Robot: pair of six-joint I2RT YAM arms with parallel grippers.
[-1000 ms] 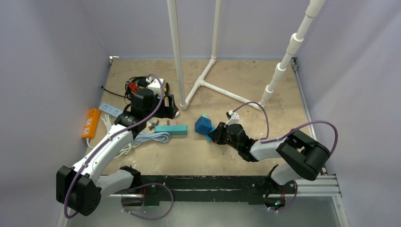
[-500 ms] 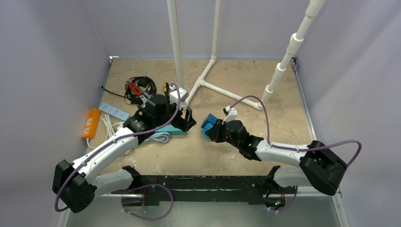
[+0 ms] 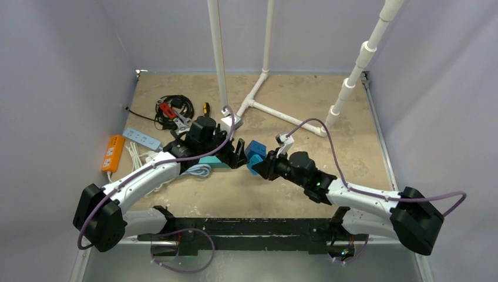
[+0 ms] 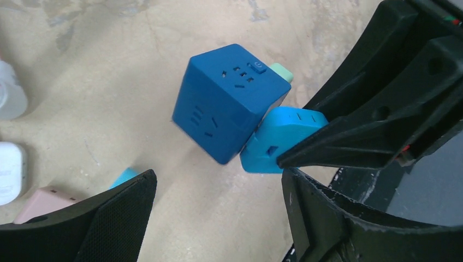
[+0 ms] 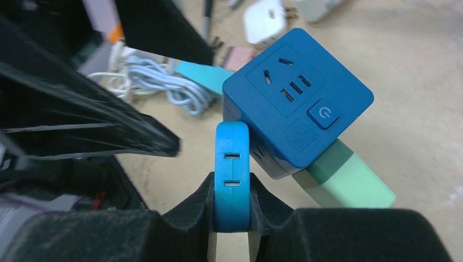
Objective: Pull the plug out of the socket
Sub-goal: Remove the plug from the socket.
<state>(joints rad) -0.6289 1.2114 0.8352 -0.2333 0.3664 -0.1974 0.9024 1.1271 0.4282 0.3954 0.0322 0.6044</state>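
Right wrist view is giving us the clearest look: the right gripper (image 5: 232, 188) is clamping its two fingers (image 5: 185, 218) on the flat sides of a light blue plug (image 5: 232, 155). The plug is sitting against one face of the dark blue cube socket (image 5: 297, 106), out over the middle of the table (image 5: 426, 82). Its prongs are hiding where plug meets cube, so we are not able to tell how deep it is seated. A mint green plug (image 5: 349, 183) is sticking out of another face, its lower edge cut off by the finger. From the left wrist we are seeing only its green tip behind the cube. The left gripper (image 4: 218, 191) is standing wide apart just beside the cube, touching nothing we can see. Behind, a white cable coil (image 5: 164, 82) and small adapters (image 5: 265, 19) are blurring out of focus.
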